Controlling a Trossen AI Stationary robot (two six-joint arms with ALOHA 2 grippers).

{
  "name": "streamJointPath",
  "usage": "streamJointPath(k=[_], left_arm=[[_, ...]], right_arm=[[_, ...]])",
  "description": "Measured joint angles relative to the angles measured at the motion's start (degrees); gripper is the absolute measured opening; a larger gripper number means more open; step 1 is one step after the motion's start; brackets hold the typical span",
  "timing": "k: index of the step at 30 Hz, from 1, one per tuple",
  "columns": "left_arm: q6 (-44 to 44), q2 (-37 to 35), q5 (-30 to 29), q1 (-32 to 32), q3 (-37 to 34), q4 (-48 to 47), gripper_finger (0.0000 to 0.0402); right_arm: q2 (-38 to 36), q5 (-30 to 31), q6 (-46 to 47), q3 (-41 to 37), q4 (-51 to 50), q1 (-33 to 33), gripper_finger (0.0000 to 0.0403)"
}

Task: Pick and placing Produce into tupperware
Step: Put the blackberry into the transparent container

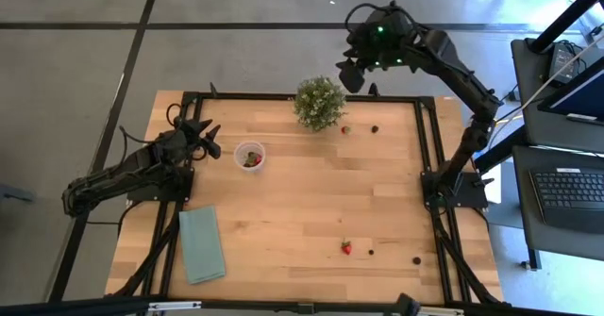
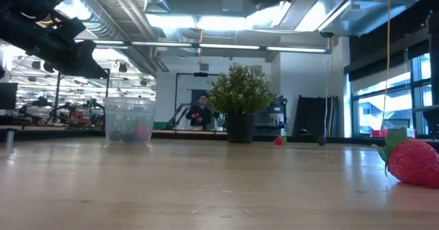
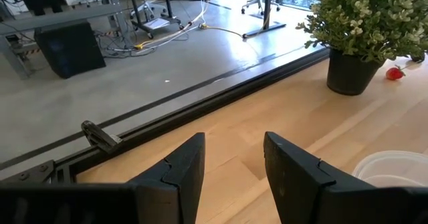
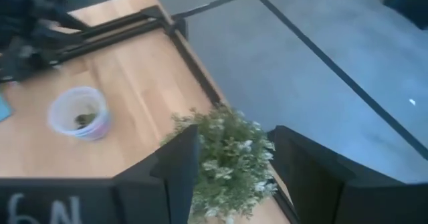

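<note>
The tupperware [image 1: 249,156] stands left of centre and already holds a few pieces. Five produce pieces remain loose: a strawberry [image 1: 345,129] and berry [image 1: 375,127] far, a second strawberry [image 1: 346,248] and two berries near. The left gripper [image 1: 209,139] waits open and empty beside the cup; the right gripper [image 1: 360,74] hangs open and empty beyond the potted plant [image 1: 319,103].

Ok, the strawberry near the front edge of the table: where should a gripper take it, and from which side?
Come straight down on the strawberry and pinch across its red body, below the green leaves. It lies on its side on open wood, so nothing blocks a top approach.
</note>
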Motion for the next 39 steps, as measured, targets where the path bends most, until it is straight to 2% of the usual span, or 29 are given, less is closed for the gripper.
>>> streamJointPath(k=[4,12,16,20,24,28,33,39], left_arm=[[0.02,0.00,-2.25,0.02,0.00,0.15,0.0145],[0.00,0.00,-2.75,0.01,0.00,0.17,0.0145],[0.00,-0.02,-2.75,0.02,-0.01,0.20,0.0145],[-0.04,-0.02,-2.77,0.02,-0.01,0.22,0.0145],[-0.09,-0.02,-2.79,0.02,-0.02,0.22,0.0145],[-0.20,-0.02,-2.79,0.02,-0.02,0.22,0.0145],[-0.22,-0.02,-2.79,0.01,0.00,0.23,0.0145],[-0.44,-0.02,-2.66,0.02,0.00,0.22,0.0145]], right_arm=[[-5.42,0.46,0.26,-16.56,12.67,-1.11,0.0196],[-21.86,0.64,5.79,-52.19,38.08,-6.51,0.0196],[-28.16,0.59,9.31,-65.84,46.35,-8.65,0.0196],[-30.61,0.44,14.43,-77.01,54.40,-10.34,0.0196],[-30.68,2.87,23.42,-85.00,57.93,-11.85,0.0196],[-30.68,6.40,33.30,-89.55,58.19,-12.73,0.0196],[-30.68,6.63,40.13,-90.75,58.12,-13.79,0.0196],[-30.68,6.60,41.38,-90.74,57.90,-14.15,0.0196]])
